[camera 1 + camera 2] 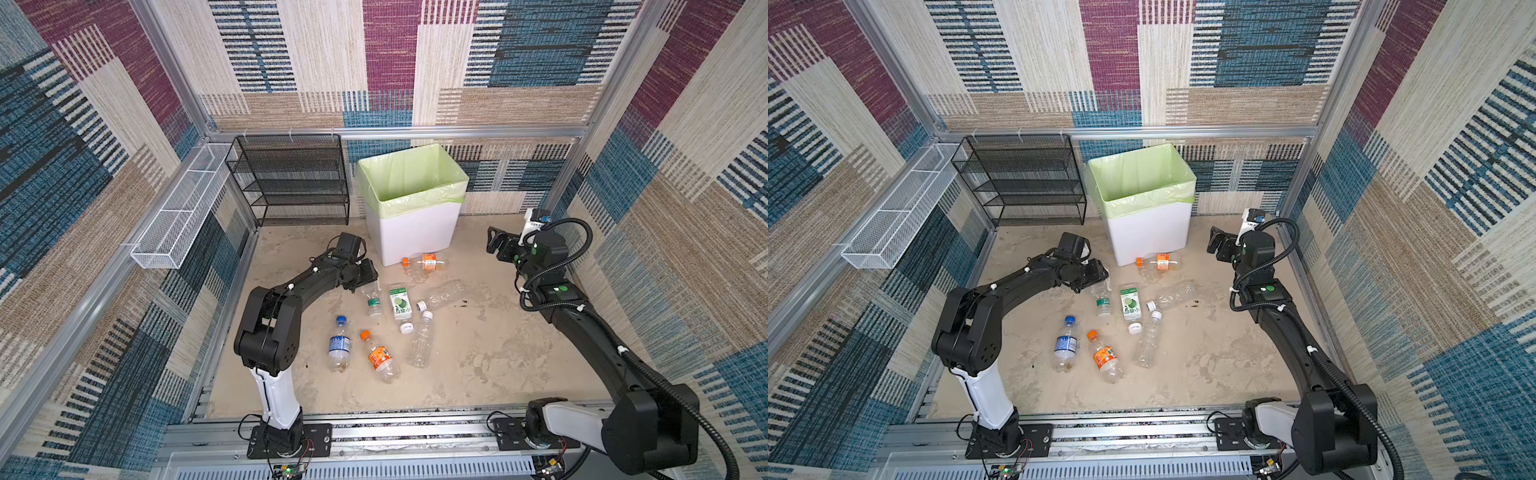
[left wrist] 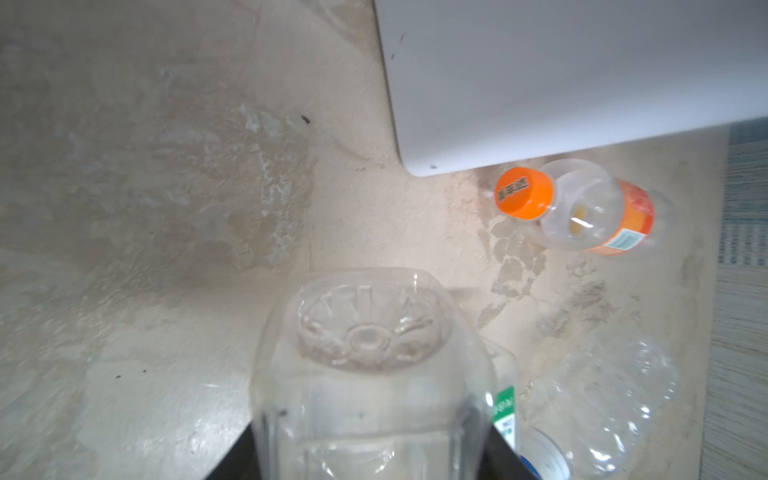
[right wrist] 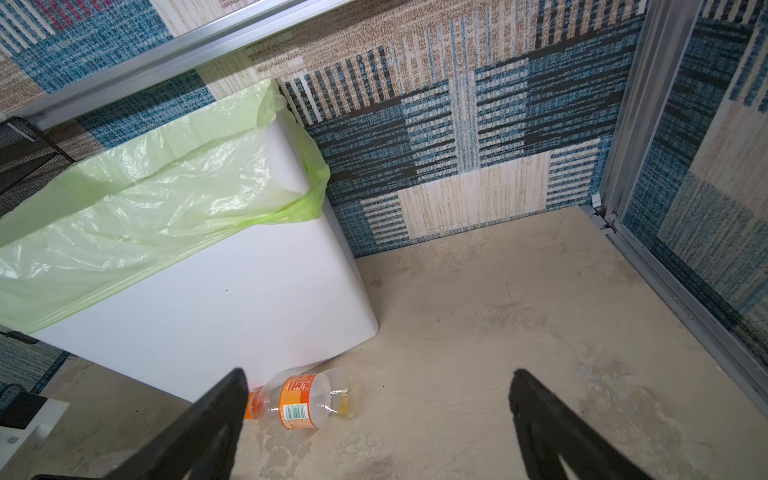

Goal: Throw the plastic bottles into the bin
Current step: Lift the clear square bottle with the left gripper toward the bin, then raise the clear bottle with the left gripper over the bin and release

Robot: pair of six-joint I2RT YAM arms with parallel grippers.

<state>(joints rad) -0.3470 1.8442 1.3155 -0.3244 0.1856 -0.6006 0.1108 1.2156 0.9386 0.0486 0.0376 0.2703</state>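
While six plastic bottles (image 1: pixel 340 343) lie on the floor (image 1: pixel 478 353) near the one bin (image 1: pixel 415 232), the left end effector (image 1: pixel 365 282) clasps a seventh, green-capped bottle (image 1: pixel 372 299); the right end effector (image 3: pixel 379 376) gapes empty.

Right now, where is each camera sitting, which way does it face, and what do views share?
Both top views: high over the front rail, looking down toward the back wall; left arm, right arm, bin and loose bottles show.
Left wrist: low over the floor, facing the bin's base; the left tool flanks a clear bottle.
Right wrist: raised, looking down at the bin's corner; right tool spread wide, nothing between.
Shared: the orange-capped bottle beside the bin appears in all four.
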